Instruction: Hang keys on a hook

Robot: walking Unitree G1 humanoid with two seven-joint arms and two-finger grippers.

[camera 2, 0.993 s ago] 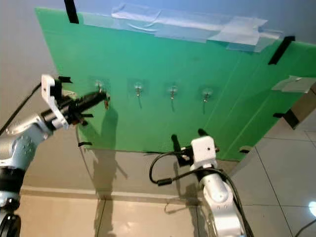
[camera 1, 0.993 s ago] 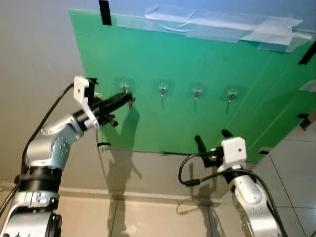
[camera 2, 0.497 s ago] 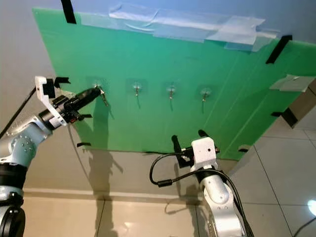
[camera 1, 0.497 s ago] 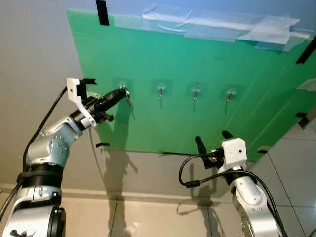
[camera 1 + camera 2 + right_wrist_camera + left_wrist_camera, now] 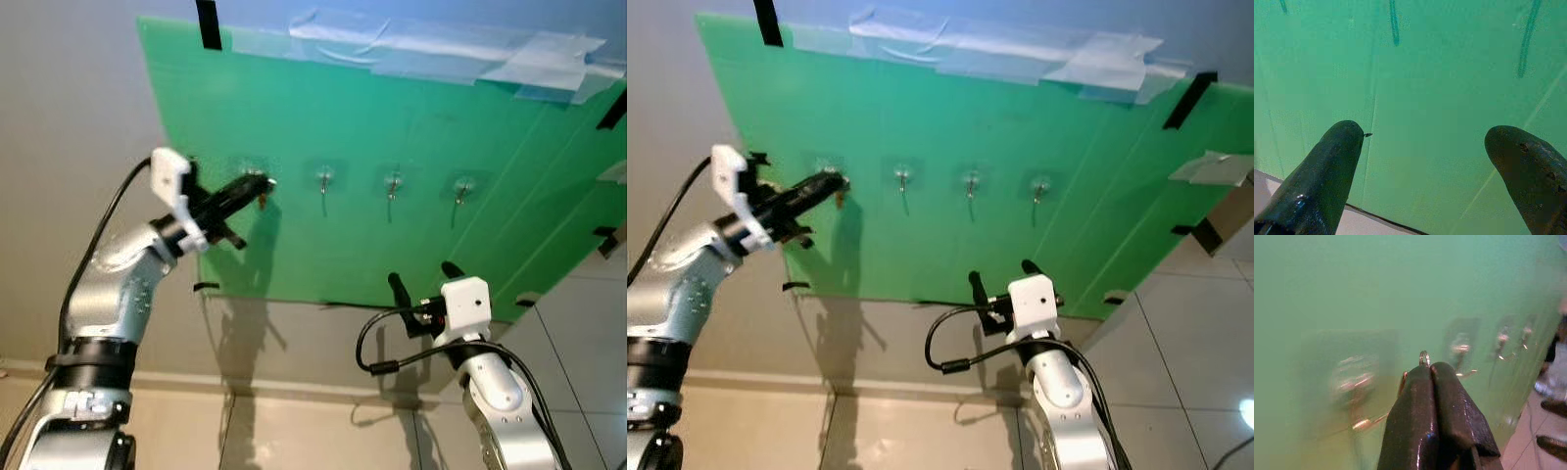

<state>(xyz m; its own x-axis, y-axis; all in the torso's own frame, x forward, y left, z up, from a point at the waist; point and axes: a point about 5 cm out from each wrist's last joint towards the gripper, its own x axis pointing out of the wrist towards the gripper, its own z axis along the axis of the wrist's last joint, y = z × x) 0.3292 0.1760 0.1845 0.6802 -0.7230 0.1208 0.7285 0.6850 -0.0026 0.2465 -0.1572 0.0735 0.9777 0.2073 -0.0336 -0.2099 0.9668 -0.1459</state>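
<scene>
since half a second ago the left arm has moved its fingers only slightly, so the tips still sit right at the leftmost hook; the camera has also shifted a little.

the large green plastic board (image 5: 411, 157), taped to the grey wall, carries a row of four small clear-backed metal hooks, and it stands upright so anything hung will dangle free. the silver left arm is raised and stretched toward it so the load meets the hook from the front. the silver right arm rests low near the board's bottom edge, out of the way, its right gripper (image 5: 1425, 161) spread wide and empty, pointing at bare green.

the left gripper (image 5: 253, 185) is pinched tight on the small metal keys on a ring (image 5: 1422, 360), the ring poking past the fingertips so it can be slipped over the leftmost hook (image 5: 836, 181). the keys are touching or just beside that hook; whether the ring has caught cannot be told.
</scene>
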